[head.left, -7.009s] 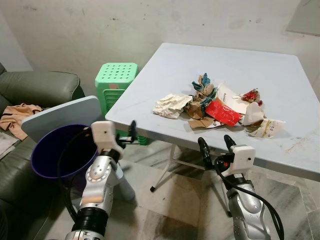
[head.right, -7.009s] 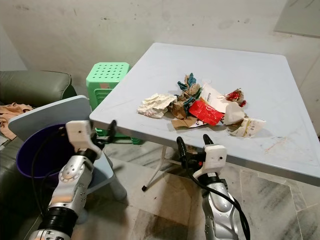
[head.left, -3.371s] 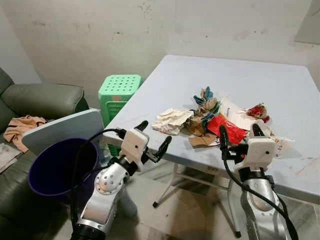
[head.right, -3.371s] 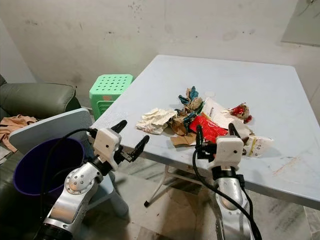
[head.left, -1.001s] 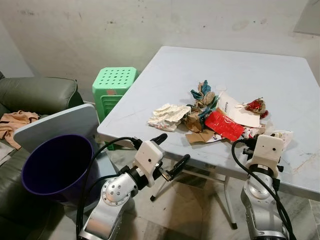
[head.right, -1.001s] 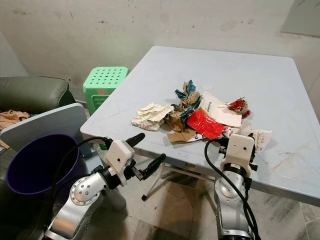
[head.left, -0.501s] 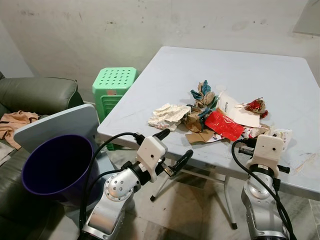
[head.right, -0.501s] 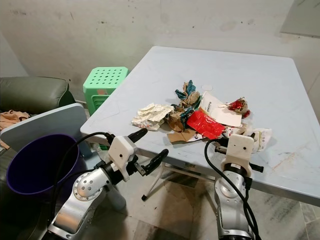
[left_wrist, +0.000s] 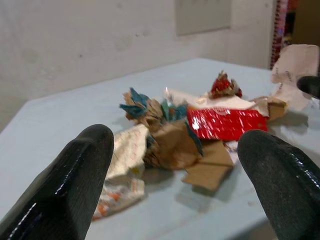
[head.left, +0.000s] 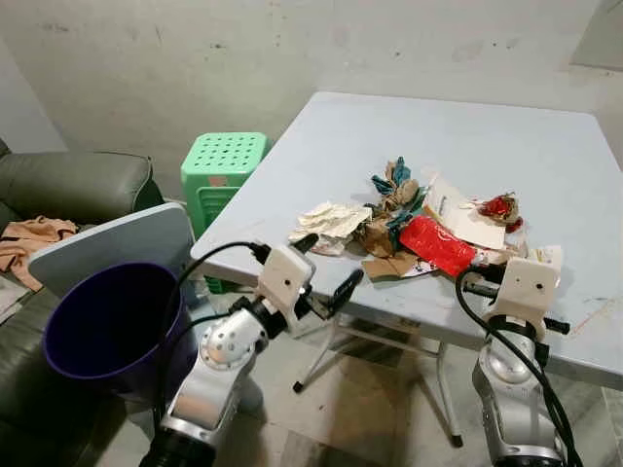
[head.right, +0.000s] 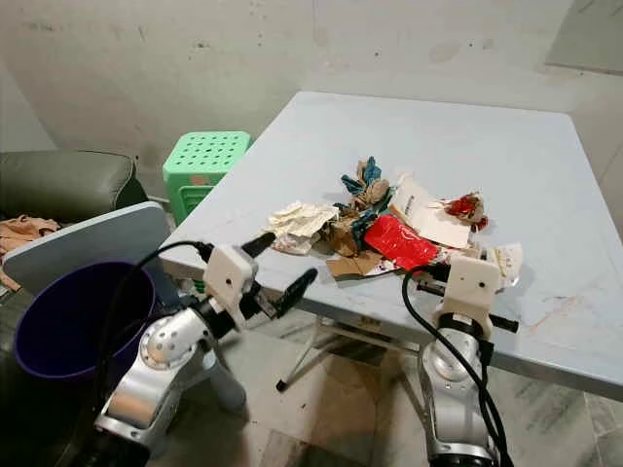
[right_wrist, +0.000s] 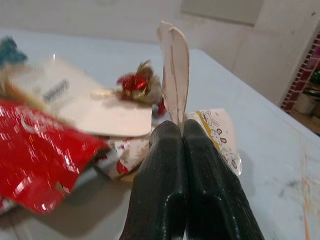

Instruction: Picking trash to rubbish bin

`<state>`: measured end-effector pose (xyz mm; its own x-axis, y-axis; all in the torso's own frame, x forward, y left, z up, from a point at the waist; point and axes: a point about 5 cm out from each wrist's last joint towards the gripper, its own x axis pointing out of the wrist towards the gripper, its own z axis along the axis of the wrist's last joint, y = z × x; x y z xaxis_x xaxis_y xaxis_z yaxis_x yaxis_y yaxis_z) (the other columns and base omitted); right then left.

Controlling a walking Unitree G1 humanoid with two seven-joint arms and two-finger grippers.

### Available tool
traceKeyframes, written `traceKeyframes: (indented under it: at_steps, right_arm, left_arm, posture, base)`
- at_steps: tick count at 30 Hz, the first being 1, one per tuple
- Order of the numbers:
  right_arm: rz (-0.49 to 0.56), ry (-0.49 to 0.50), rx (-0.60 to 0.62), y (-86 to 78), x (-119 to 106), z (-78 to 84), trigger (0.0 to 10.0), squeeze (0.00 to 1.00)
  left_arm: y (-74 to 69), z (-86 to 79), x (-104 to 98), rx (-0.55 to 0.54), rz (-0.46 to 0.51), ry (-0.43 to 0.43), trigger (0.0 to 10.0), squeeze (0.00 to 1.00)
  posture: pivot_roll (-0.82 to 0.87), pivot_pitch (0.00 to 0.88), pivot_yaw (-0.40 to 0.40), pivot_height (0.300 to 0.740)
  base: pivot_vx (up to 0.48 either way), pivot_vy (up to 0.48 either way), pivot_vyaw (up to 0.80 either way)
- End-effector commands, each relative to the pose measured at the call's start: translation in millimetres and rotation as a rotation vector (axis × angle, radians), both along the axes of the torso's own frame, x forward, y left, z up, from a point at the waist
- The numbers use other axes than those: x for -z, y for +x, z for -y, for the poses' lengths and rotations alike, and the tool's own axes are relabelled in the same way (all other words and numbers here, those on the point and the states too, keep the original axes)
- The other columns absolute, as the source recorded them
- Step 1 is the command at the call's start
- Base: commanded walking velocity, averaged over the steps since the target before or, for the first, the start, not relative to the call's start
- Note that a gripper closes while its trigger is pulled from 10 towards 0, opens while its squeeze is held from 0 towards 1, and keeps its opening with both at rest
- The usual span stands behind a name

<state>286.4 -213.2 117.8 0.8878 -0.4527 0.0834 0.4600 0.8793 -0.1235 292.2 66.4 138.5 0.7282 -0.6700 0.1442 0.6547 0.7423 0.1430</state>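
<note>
Our right gripper (right_wrist: 181, 131), lower right, has lifted a pale scrap (right_wrist: 175, 70) off the worktop (head.left: 545, 146), fingers clenched on it; left gripper (head.left: 324, 265) released. Bin (head.left: 107, 321) waits lower left.

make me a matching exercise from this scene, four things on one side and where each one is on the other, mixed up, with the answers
Things:
1. pale paper scrap
2. red wrapper
3. purple bin
4. green stool

Places:
A. on a chair, left of the table
B. pinched between the right gripper's shut fingers
C. by the table's far left edge, near the wall
D. lying flat in the trash pile on the table

Pairs: 1-B, 2-D, 3-A, 4-C
</note>
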Motion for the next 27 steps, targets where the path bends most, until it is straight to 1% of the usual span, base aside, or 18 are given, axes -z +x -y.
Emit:
traceKeyframes:
  at_steps: [1,3,5,9,10,12,13,14,15,16,17,19,22,23,25,26,27]
  right_arm:
    - [0.052,0.018,-0.010,2.4,-12,2.3,0.0,0.00]
    - [0.093,0.027,-0.024,4.6,-23,4.7,0.0,0.00]
    - [0.131,0.078,-0.017,5.8,-31,8.3,0.0,0.00]
    - [0.165,0.051,-0.030,6.6,-38,10.3,0.0,0.00]
    - [0.172,0.050,-0.040,6.0,-40,10.7,0.0,0.00]
    - [0.165,0.032,-0.052,4.9,-40,11.2,0.0,0.00]
    - [0.156,0.001,-0.077,3.5,-40,10.5,0.0,0.00]
    - [0.201,0.002,-0.153,0.0,-40,5.2,10.0,0.00]
    - [0.236,0.004,-0.209,-3.0,-41,1.5,10.0,0.00]
    - [0.248,0.012,-0.300,-7.6,-37,-5.2,10.0,0.00]
    - [0.225,0.055,-0.344,-11.5,-31,-9.2,10.0,0.00]
    - [0.220,0.082,-0.369,-13.7,-29,-11.0,10.0,0.00]
    - [0.204,0.060,-0.381,-15.6,-25,-13.6,10.0,0.00]
    - [0.193,0.075,-0.388,-15.9,-22,-14.7,10.0,0.00]
    - [0.193,0.077,-0.395,-16.5,-21,-15.4,10.0,0.00]
    - [0.188,0.080,-0.413,-17.4,-19,-17.5,10.0,0.00]
    - [0.189,0.077,-0.417,-17.8,-19,-18.1,10.0,0.00]
  left_arm:
    - [6.5,-6.0,-4,-0.034,-0.003,-0.025,10.0,0.00]
    - [13.8,-11.2,-8,-0.066,-0.003,-0.050,10.0,0.00]
    - [18.9,-15.9,-10,-0.100,-0.009,-0.074,10.0,0.00]
    - [21.4,-18.5,-11,-0.117,-0.013,-0.083,10.0,0.00]
    - [22.7,-20.5,-11,-0.134,-0.022,-0.103,10.0,0.00]
    - [23.3,-22.1,-10,-0.144,-0.027,-0.108,10.0,0.00]
    - [23.3,-22.6,-9,-0.147,-0.026,-0.106,10.0,0.00]
    - [22.9,-23.7,-7,-0.156,-0.029,-0.100,10.0,0.00]
    - [22.8,-24.6,-6,-0.163,-0.031,-0.095,10.0,0.00]
    - [22.7,-26.7,-2,-0.182,-0.042,-0.090,10.0,0.00]
    - [22.6,-29.6,1,-0.208,-0.056,-0.098,10.0,0.00]
    - [23.1,-31.7,2,-0.224,-0.064,-0.114,10.0,0.00]
    - [24.8,-37.3,2,-0.266,-0.070,-0.128,10.0,0.00]
    - [25.0,-39.3,2,-0.278,-0.072,-0.134,10.0,0.00]
    - [25.2,-41.4,3,-0.295,-0.067,-0.128,10.0,0.00]
    - [26.1,-47.2,4,-0.344,-0.059,-0.115,10.0,0.00]
    - [26.4,-48.7,4,-0.356,-0.057,-0.112,10.0,0.00]
  posture:
    - [-0.01,0.000,0.069,0.740]
    - [-0.01,0.000,0.069,0.740]
    - [-0.01,0.000,0.069,0.740]
    - [-0.01,0.000,0.067,0.740]
    - [-0.01,0.000,0.067,0.740]
    - [-0.01,0.000,0.067,0.740]
    - [-0.01,0.000,0.067,0.740]
    - [-0.01,0.000,0.067,0.740]
    - [-0.01,0.000,0.067,0.740]
    - [-0.01,0.000,0.067,0.740]
    - [-0.01,0.000,0.067,0.740]
    - [-0.01,0.000,0.069,0.740]
    - [-0.01,0.000,0.069,0.740]
    - [-0.01,0.000,0.069,0.740]
    - [-0.01,0.000,0.069,0.740]
    - [0.00,0.000,0.065,0.740]
    - [0.00,0.000,0.065,0.740]
  base:
    - [0.000,0.000,0.00]
    - [0.000,0.000,0.00]
    - [0.000,0.000,0.00]
    - [0.000,0.000,0.00]
    - [0.000,0.000,0.00]
    - [0.000,0.000,0.00]
    - [0.000,0.000,0.00]
    - [0.000,0.000,0.00]
    - [0.000,0.000,0.00]
    - [0.000,0.000,0.00]
    - [0.000,0.000,0.00]
    - [0.000,0.000,0.00]
    - [0.000,0.000,0.00]
    - [0.000,0.000,0.00]
    - [0.000,0.000,0.00]
    - [0.000,0.000,0.00]
    - [0.000,0.000,0.00]
